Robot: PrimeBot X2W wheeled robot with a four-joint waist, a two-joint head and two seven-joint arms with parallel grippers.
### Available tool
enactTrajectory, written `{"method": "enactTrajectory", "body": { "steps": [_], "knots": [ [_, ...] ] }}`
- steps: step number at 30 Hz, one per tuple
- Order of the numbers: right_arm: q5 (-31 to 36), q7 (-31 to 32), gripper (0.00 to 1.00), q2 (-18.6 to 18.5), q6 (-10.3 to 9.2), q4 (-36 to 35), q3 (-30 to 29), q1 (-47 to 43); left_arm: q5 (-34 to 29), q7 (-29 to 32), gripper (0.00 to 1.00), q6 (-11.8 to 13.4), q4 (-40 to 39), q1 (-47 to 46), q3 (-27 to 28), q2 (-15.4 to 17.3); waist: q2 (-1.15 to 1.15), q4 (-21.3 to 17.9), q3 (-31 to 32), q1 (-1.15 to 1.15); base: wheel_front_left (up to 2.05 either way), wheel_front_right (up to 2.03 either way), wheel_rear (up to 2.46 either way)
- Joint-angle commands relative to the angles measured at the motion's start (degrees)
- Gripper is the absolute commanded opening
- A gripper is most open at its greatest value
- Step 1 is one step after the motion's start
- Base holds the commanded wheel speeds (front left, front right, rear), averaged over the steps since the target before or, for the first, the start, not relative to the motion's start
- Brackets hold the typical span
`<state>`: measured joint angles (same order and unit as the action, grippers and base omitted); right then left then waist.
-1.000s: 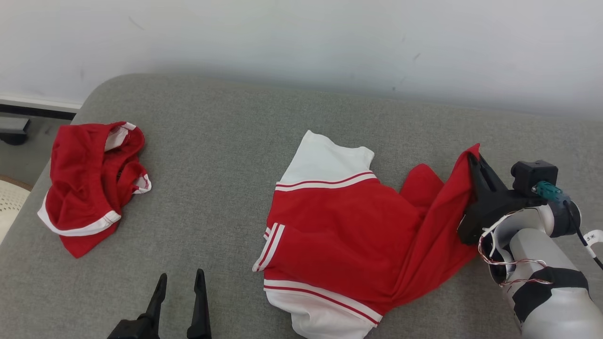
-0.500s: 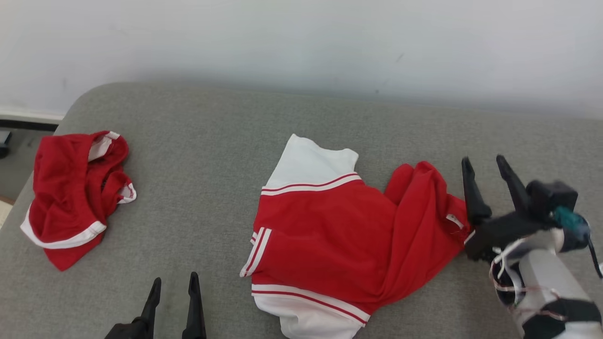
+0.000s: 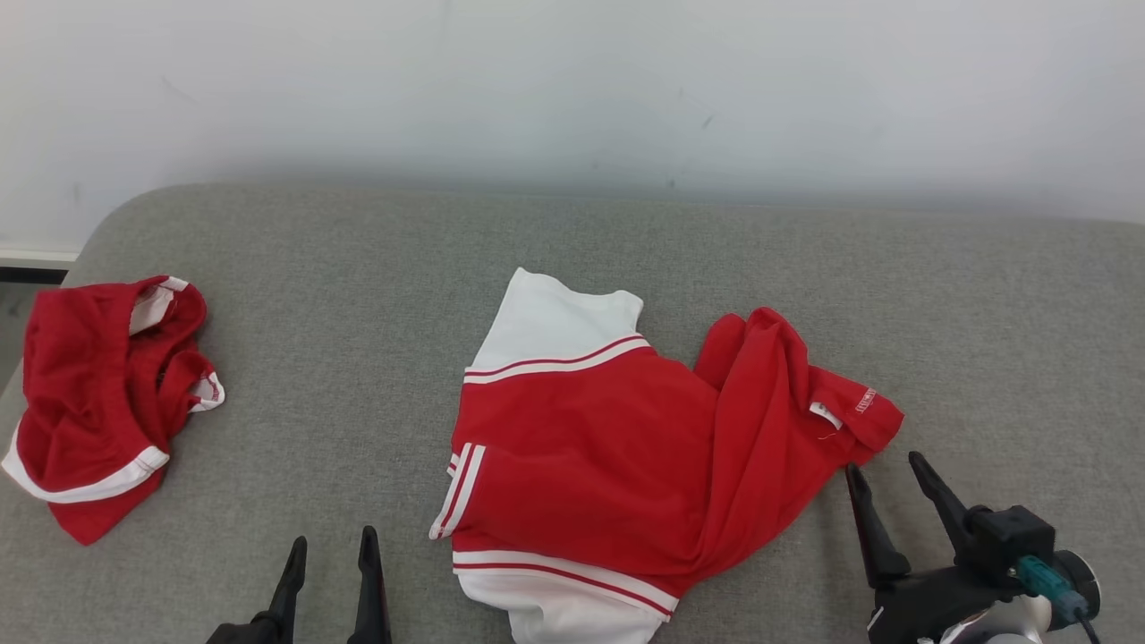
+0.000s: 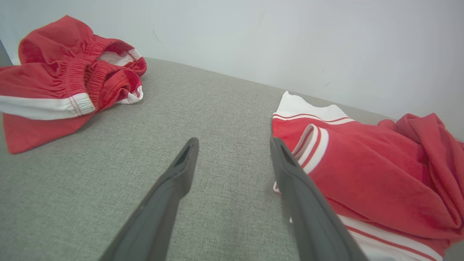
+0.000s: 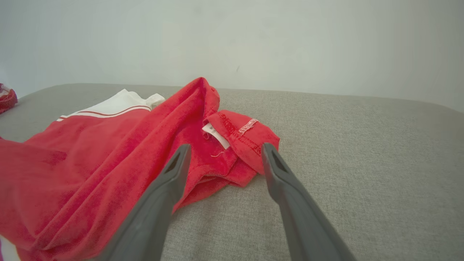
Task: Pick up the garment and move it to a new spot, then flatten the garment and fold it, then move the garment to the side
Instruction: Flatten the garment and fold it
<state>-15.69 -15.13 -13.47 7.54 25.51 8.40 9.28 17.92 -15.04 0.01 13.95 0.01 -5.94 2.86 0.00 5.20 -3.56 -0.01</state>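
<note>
Hovering our right pincer (image 3: 882, 462) just beside the garment (image 3: 617, 447), we are holding it spread apart, gripping nothing. The garment is lying crumpled in the middle of the grey cushion (image 3: 358, 295). Our left pincer (image 3: 332, 535) is standing apart too, between garment and red shorts (image 3: 89, 402).

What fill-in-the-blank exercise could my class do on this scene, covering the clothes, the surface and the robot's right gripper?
1. The red and white garment lies on a ______ padded surface.
2. The right gripper holds nothing, and its jaws are ______.
3. A crumpled red garment lies apart, on the robot's ______ side.
4. The sewn-in label near the right gripper is ______ in colour.

Missing words: grey; open; left; white.
</note>
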Motion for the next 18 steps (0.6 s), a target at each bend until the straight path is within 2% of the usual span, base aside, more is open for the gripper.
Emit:
{"method": "enactTrajectory", "body": {
  "steps": [1, 5, 14, 15, 16, 17, 18],
  "knots": [
    [1.14, -0.13, 1.0, -0.01, -0.11, 0.93, 0.35, 0.72, 0.23, -0.08, 1.0, -0.02, 0.05, 0.63, -0.26, 0.03, 0.0, 0.22, -0.11, 0.01, 0.0, 0.0, 0.0],
    [4.61, -0.13, 1.0, -0.78, -0.11, 3.64, 1.32, 3.8, 0.16, -0.08, 1.0, -0.19, 0.19, 0.12, -0.55, 0.04, 0.0, 1.09, -0.42, 0.01, 0.0, 0.0, 0.0],
    [12.52, -0.13, 1.0, -3.63, -0.11, 16.34, 0.64, 12.76, 1.16, -0.08, 1.0, 0.2, 0.23, -0.32, -1.45, 0.03, 0.0, 4.34, -1.29, 0.01, 0.0, 0.0, 0.0],
    [13.21, -0.12, 0.95, -3.97, -0.11, 17.94, 0.63, 13.39, 1.3, -0.08, 1.0, 0.26, 0.18, -0.42, -1.48, 0.03, 0.0, 4.58, -1.45, 0.01, 0.0, 0.0, 0.0],
    [13.43, -0.14, 0.43, -3.87, -0.11, 19.05, 0.41, 14.37, 1.4, -0.08, 1.0, 0.32, 0.14, -0.52, -1.44, 0.04, 0.0, 4.76, -1.62, 0.01, 0.0, 0.0, 0.0],
    [13.6, -0.13, 0.08, -3.75, -0.11, 20.27, 0.12, 15.07, 1.29, -0.08, 1.0, 0.4, 0.06, -0.58, -1.39, 0.04, 0.0, 4.87, -1.78, 0.01, 0.0, 0.0, 0.0],
    [14.1, -0.12, 0.0, -3.68, -0.11, 22.15, -0.33, 16.15, 1.26, -0.08, 1.0, 0.4, -0.02, -0.63, -1.28, 0.02, 0.0, 5.03, -2.03, 0.01, 0.0, 0.0, 0.0]
  ]
}}
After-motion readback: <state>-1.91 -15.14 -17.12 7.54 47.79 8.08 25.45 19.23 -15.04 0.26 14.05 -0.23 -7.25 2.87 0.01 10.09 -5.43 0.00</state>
